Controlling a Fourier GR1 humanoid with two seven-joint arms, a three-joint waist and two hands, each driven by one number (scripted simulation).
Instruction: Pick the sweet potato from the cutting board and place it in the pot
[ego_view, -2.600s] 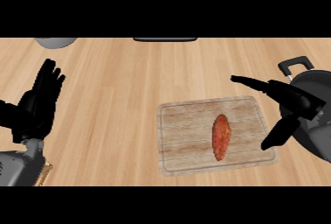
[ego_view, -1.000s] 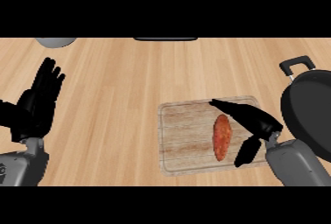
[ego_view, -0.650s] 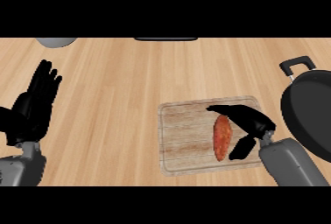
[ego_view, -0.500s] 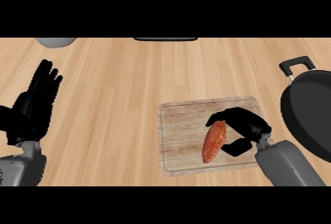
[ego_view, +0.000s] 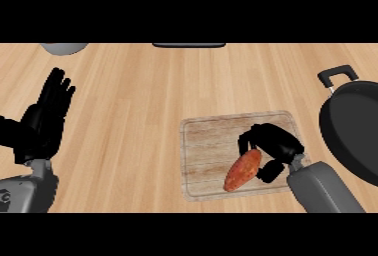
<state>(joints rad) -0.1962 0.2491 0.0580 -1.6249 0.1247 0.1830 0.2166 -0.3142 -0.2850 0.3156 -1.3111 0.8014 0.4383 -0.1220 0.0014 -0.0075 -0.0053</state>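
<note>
Head view of a wooden tabletop (ego_view: 162, 90). The right hand (ego_view: 272, 145) lies over the cutting board (ego_view: 210, 150), its fingers curled round the upper end of the sweet potato (ego_view: 242, 171) — the hand is closed on it. The sweet potato is tilted, its lower end pointing toward the board's near left part, and it shows above the board surface; whether that end touches the board cannot be told. The pot (ego_view: 353, 135), dark and with a black handle at its upper edge, stands at the right edge of the view, just beside the cutting board and apart from the hand. The left hand (ego_view: 43, 120) rests at the left edge — fingers straight and pointing up, holding nothing. A grey object (ego_view: 63, 47) and a dark object (ego_view: 188, 45) show partly at the far edge.
</note>
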